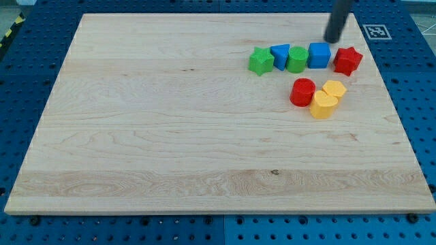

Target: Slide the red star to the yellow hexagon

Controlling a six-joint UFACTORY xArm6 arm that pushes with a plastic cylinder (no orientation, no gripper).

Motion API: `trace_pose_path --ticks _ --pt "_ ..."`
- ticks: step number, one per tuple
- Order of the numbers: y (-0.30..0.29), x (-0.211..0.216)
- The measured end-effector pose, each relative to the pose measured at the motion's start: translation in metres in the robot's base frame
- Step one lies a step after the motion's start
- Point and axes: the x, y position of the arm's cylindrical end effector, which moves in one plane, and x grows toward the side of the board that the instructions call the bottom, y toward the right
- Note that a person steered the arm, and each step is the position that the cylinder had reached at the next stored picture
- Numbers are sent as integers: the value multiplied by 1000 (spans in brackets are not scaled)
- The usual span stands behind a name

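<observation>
Red star near the view's top right of the counter, with my tip just above and to its left.

My tip (pixel 333 41) is seen resting on the wooden counter (pixel 170 136), just above the gap between the blue cube (pixel 319 55) and the red star (pixel 347 60), close to both though contact cannot be judged; no gripper is fitted, so no open or closed state applies. The red star is placed at the right end of a row that also holds a green star-like block (pixel 261 60), a blue block (pixel 279 54) and a green cylinder (pixel 296 59). Below the row, a red cylinder (pixel 302 92) is found beside two yellow blocks: the yellow hexagon (pixel 334 89) and a yellow block (pixel 323 105) touching it. Counted: two red, two yellow, two green, two blue.
</observation>
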Motion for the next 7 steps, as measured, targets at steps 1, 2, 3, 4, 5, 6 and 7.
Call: trace_pose_path --ticks 1,2,3,4,5,6,7 --pt "16 25" --pt "19 57" --pt "23 93" --pt "40 105" --pt "64 88" --pt "63 64" --pt "48 51"
